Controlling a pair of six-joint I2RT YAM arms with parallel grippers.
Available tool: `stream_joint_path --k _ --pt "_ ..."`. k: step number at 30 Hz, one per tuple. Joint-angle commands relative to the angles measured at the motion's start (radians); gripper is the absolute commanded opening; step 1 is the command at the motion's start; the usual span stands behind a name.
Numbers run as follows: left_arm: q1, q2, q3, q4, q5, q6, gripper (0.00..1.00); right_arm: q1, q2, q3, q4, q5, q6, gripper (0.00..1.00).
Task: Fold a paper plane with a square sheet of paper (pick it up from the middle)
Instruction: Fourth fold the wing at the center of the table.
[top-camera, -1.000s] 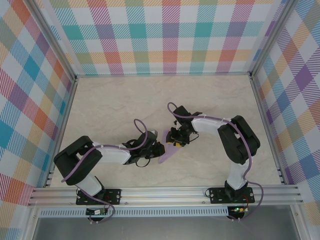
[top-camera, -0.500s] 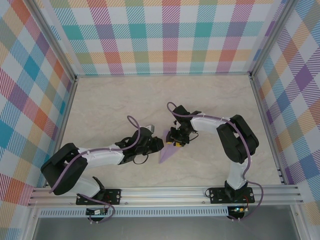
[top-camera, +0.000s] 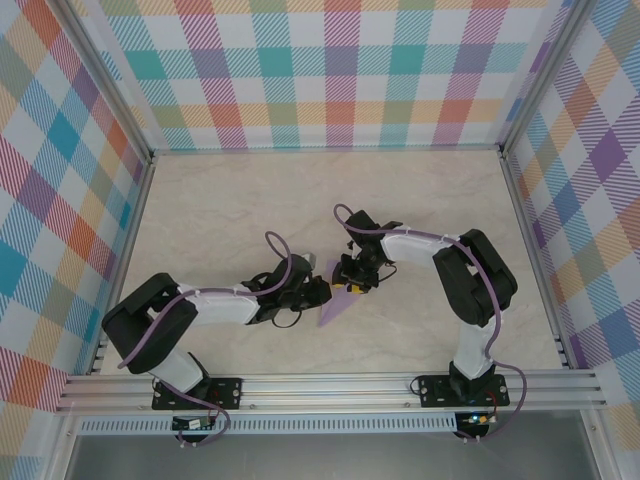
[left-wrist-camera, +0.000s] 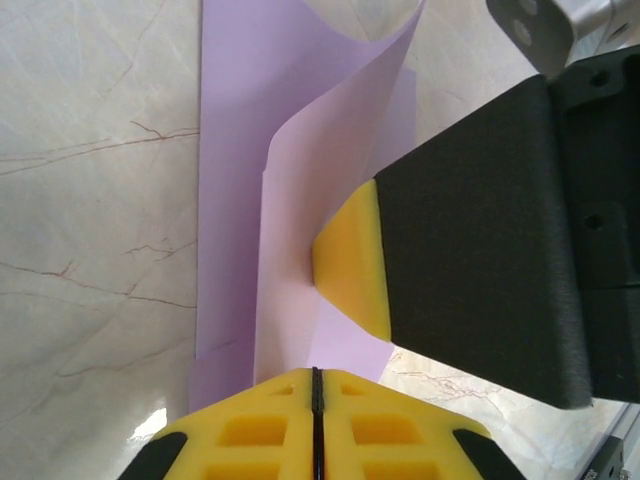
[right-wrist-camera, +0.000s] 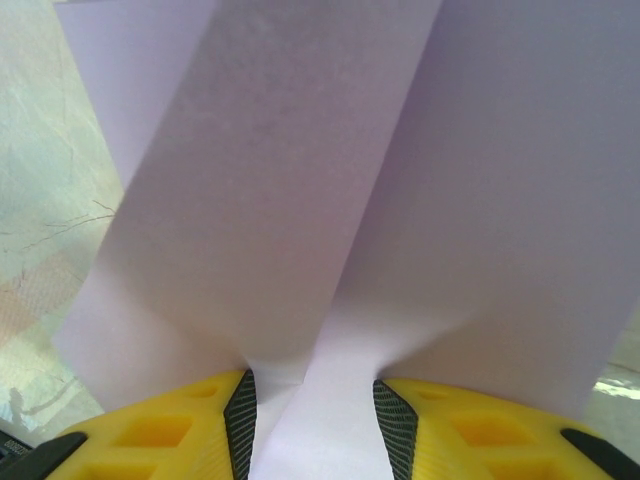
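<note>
The paper plane (top-camera: 338, 304), half folded, lies on the marble table (top-camera: 220, 215) between my arms. My right gripper (top-camera: 352, 277) is part open around its raised flap; my left gripper (top-camera: 312, 293) is closed. I fear a tug tearing the crease.

Pale marbled table (top-camera: 220, 215); folded lilac paper (top-camera: 337, 306) apparently resting partly on it.

left pincer (top-camera: 318, 291) closed, right pincer (top-camera: 352, 284) part open
</note>
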Motion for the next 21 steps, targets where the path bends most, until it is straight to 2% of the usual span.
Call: stream_joint_path --k 1,21 --pt "0.010 0.022 0.026 -0.008 -0.001 0.003 0.08 -0.001 0.102 -0.059 -0.072 0.147 0.011 0.42" --pt "0.010 0.082 0.026 -0.014 -0.005 0.007 0.03 -0.001 0.115 -0.062 -0.092 0.181 0.027 0.38"
